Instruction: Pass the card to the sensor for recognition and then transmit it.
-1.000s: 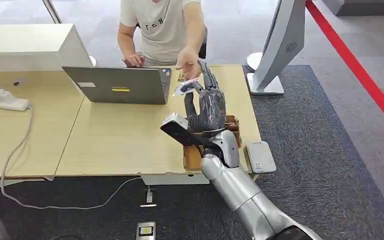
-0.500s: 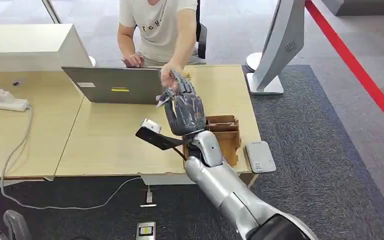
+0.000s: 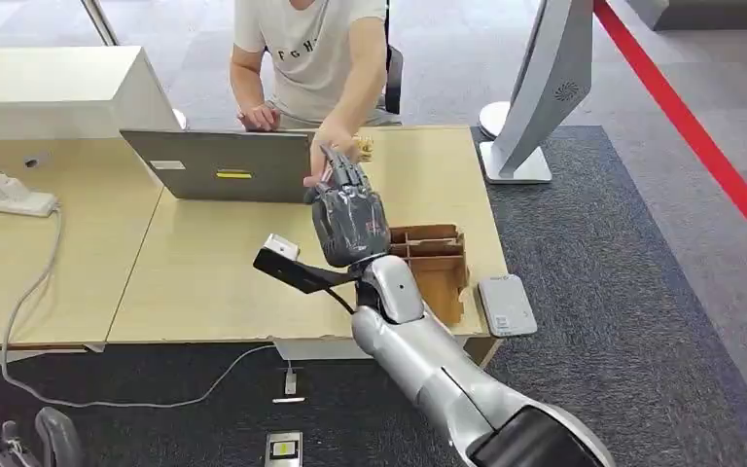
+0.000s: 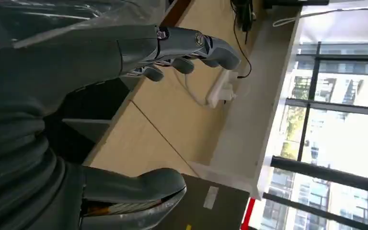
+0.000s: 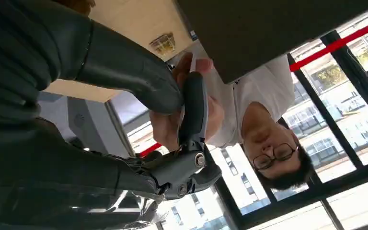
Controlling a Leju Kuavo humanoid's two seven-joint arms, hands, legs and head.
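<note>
Left hand (image 4: 76, 62): hanging low beside the body, fingers (image 4: 206, 45) spreading wide and holding nothing.
Right hand (image 3: 350, 219): reaching out over the surface (image 3: 224, 263), thumb and a finger pinching the card (image 5: 190, 62).
Card: showing edge-on as a thin white sliver at the fingertips.
Person's hand (image 3: 336, 146): closing on the card just beyond the fingers.
Handling: probably light, stiff and slick; pinching the flat faces near one edge is leaving the far end free.

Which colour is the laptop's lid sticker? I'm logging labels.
Yellow, on the grey laptop; clearest in the head view.
</note>
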